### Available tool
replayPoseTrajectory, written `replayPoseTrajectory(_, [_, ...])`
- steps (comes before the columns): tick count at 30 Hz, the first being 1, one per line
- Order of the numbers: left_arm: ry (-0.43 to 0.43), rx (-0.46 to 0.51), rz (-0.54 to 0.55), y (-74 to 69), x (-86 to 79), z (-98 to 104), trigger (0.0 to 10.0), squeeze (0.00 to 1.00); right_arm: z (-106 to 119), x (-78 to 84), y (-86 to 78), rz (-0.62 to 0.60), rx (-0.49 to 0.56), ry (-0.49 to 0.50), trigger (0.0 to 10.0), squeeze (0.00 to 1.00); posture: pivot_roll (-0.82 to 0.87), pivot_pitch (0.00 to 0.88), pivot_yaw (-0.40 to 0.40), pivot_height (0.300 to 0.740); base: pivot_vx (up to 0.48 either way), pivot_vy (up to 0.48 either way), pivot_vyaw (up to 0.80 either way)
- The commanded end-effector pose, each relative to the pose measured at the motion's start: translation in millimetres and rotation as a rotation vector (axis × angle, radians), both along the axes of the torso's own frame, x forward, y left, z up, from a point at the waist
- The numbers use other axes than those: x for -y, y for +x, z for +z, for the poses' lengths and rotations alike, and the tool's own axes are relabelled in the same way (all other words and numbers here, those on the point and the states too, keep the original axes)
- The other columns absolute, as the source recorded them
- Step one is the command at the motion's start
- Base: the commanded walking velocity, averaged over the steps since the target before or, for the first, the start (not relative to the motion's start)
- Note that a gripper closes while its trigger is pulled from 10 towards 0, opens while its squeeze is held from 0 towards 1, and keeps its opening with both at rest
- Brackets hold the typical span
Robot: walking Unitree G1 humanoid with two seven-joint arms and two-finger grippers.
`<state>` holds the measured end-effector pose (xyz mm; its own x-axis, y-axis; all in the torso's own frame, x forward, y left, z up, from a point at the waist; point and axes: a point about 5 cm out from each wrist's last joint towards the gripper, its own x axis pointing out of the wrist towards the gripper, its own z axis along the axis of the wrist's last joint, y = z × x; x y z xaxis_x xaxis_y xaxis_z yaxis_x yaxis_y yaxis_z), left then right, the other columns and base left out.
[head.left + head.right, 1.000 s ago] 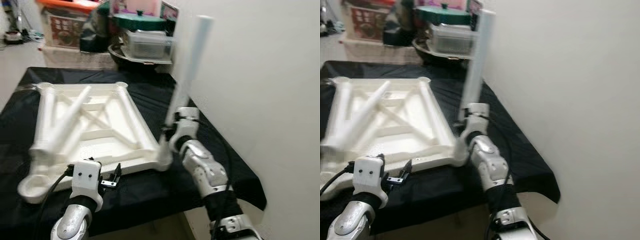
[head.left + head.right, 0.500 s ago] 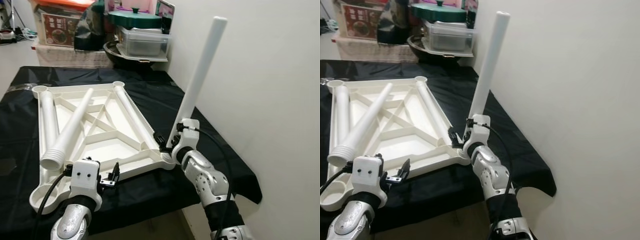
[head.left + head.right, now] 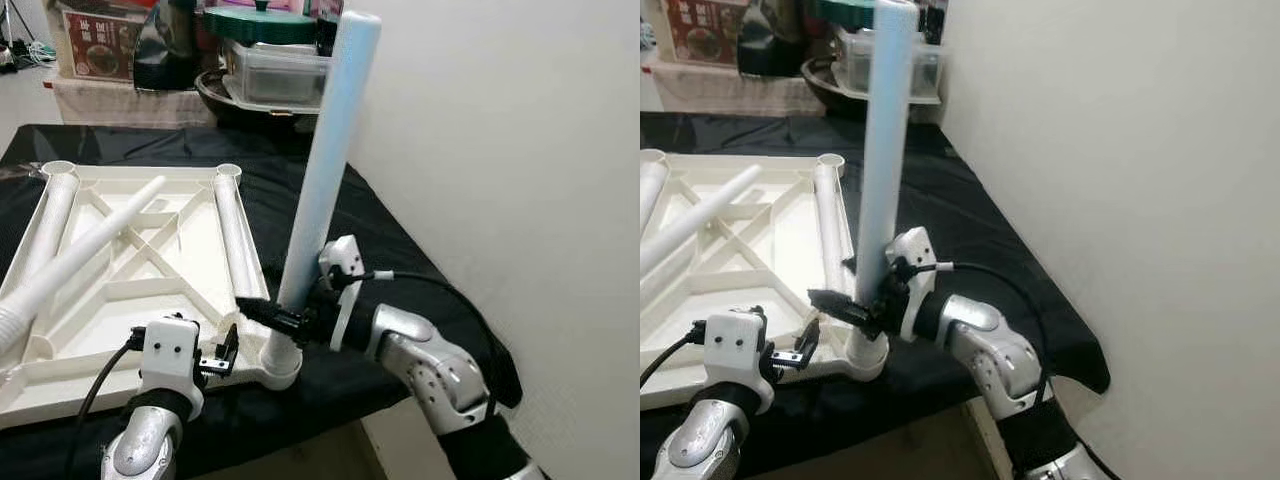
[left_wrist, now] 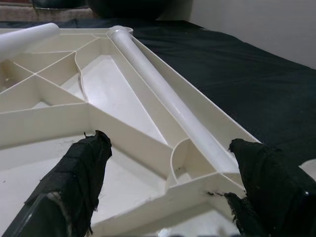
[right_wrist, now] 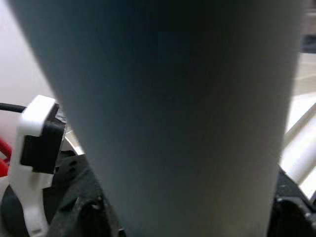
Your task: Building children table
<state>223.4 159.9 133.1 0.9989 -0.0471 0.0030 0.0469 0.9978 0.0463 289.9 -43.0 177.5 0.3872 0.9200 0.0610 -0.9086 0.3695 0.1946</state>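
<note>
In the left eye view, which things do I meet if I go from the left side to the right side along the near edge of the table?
Left gripper → upright leg in the tabletop's corner socket → right gripper holding it → black cloth → wall.

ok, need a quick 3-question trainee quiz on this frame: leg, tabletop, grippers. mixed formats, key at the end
1. True or false: the right gripper is shut on the upright table leg.
2. Multiple choice: where does the foot of that leg stand? A) on the black cloth, away from the tabletop; B) at the near right corner socket of the upturned tabletop; C) at a far corner socket.
3. Fill in: the left gripper hovers over the tabletop's near edge with its fingers ____.

Key: 1 true. 2 B. 3 open. More legs lie loose on the tabletop.
</note>
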Motion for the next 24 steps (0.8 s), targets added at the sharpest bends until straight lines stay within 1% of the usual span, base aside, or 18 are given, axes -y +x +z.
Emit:
replayPoseTrajectory(1, [0.004, -0.001, -0.003, 0.1, 1.6, -1.1, 10.0, 0.00, -10.2, 1.4, 9.7, -0.101, -0.035, -0.025, 0.0, 0.00, 0.20, 0.000, -0.198, 0.740, 0.000, 0.000, 0.00])
replayPoseTrajectory(3, [0.004, -0.001, -0.003, 0.1, 1.6, -1.1, 10.0, 0.00, -10.2, 1.4, 9.7, -0.101, -0.035, -0.025, 0.0, 0.00, 0.20, 0.000, -0.198, 0.740, 0.000, 0.000, 0.00])
replayPoseTrajectory(4, [0.006, -0.004, -0.006, -0.5, 1.9, -1.6, 10.0, 0.00, -21.3, 19.6, 40.4, -0.477, -0.120, -0.079, 0.0, 0.00, 0.19, 0.000, -0.188, 0.740, 0.000, 0.000, 0.00])
replayPoseTrajectory(5, [0.007, -0.007, -0.010, -1.1, 2.3, -2.1, 10.0, 0.00, -35.1, 44.6, 58.4, -0.836, -0.230, -0.122, 0.0, 0.00, 0.19, 0.000, -0.188, 0.740, 0.000, 0.000, 0.00])
replayPoseTrajectory(6, [0.007, -0.009, -0.012, -1.5, 2.5, -2.4, 10.0, 0.00, -46.1, 62.4, 62.4, -1.057, -0.297, -0.161, 0.0, 0.00, 0.19, 0.000, -0.186, 0.740, 0.000, 0.000, 0.00])
replayPoseTrajectory(7, [0.007, -0.009, -0.012, -1.5, 2.5, -2.4, 10.0, 0.00, -46.1, 62.4, 62.4, -1.057, -0.297, -0.161, 0.0, 0.00, 0.19, 0.000, -0.186, 0.740, 0.000, 0.000, 0.00])
replayPoseTrajectory(8, [0.007, -0.010, -0.013, -1.8, 2.6, -2.6, 10.0, 0.00, -52.3, 72.9, 62.1, -1.169, -0.330, -0.183, 0.0, 0.00, 0.19, 0.000, -0.186, 0.740, 0.000, 0.000, 0.00])
replayPoseTrajectory(12, [0.007, -0.010, -0.013, -1.9, 2.4, -2.5, 10.0, 0.00, -54.7, 76.4, 58.6, -1.187, -0.339, -0.184, 0.0, 0.00, 0.19, 0.000, -0.182, 0.740, 0.000, 0.000, 0.00])
replayPoseTrajectory(13, [0.008, -0.011, -0.014, -2.0, 2.4, -2.6, 10.0, 0.00, -56.2, 71.9, 55.1, -1.147, -0.342, -0.188, 10.0, 0.00, 0.19, 0.000, -0.182, 0.740, 0.000, 0.000, 0.00])
replayPoseTrajectory(16, [0.008, -0.012, -0.016, -2.1, 2.7, -2.9, 10.0, 0.00, -52.9, 63.1, 52.2, -1.078, -0.312, -0.175, 10.0, 0.00, 0.19, 0.000, -0.179, 0.740, 0.000, 0.000, 0.00])
replayPoseTrajectory(17, [0.008, -0.013, -0.018, -2.1, 3.0, -3.0, 10.0, 0.00, -46.4, 53.4, 50.1, -0.995, -0.270, -0.144, 10.0, 0.00, 0.19, 0.000, -0.177, 0.740, 0.000, 0.000, 0.00])
replayPoseTrajectory(18, [0.007, -0.013, -0.020, -1.9, 3.4, -3.0, 10.0, 0.00, -37.7, 46.8, 49.0, -0.933, -0.222, -0.106, 10.0, 1.00, 0.19, 0.000, -0.179, 0.740, 0.000, 0.000, 0.00])
replayPoseTrajectory(19, [0.007, -0.013, -0.020, -1.9, 3.4, -3.0, 10.0, 0.00, -37.7, 46.8, 49.0, -0.933, -0.222, -0.106, 10.0, 1.00, 0.19, 0.000, -0.179, 0.740, 0.000, 0.000, 0.00])
replayPoseTrajectory(20, [0.006, -0.013, -0.021, -1.5, 3.7, -3.0, 10.0, 0.00, -29.3, 38.0, 48.0, -0.838, -0.194, -0.059, 10.0, 1.00, 0.19, 0.000, -0.179, 0.740, 0.000, 0.000, 0.00])
replayPoseTrajectory(21, [0.006, -0.013, -0.021, -1.5, 3.7, -3.0, 10.0, 0.00, -29.3, 38.0, 48.0, -0.838, -0.194, -0.059, 10.0, 1.00, 0.19, 0.000, -0.179, 0.740, 0.000, 0.000, 0.00])
replayPoseTrajectory(22, [0.005, -0.012, -0.021, -1.0, 3.6, -2.7, 10.0, 0.00, -20.1, 29.5, 46.1, -0.725, -0.165, -0.015, 10.0, 0.27, 0.19, 0.000, -0.179, 0.740, 0.000, 0.000, 0.00])
replayPoseTrajectory(23, [0.005, -0.012, -0.021, -1.0, 3.6, -2.7, 10.0, 0.00, -20.1, 29.5, 46.1, -0.725, -0.165, -0.015, 10.0, 0.27, 0.19, 0.000, -0.179, 0.740, 0.000, 0.000, 0.00])
replayPoseTrajectory(24, [0.005, -0.010, -0.020, -0.2, 3.7, -2.1, 10.0, 0.00, -4.5, 14.6, 38.7, -0.514, -0.116, 0.046, 10.0, 0.00, 0.19, 0.000, -0.184, 0.740, 0.000, 0.000, 0.00])
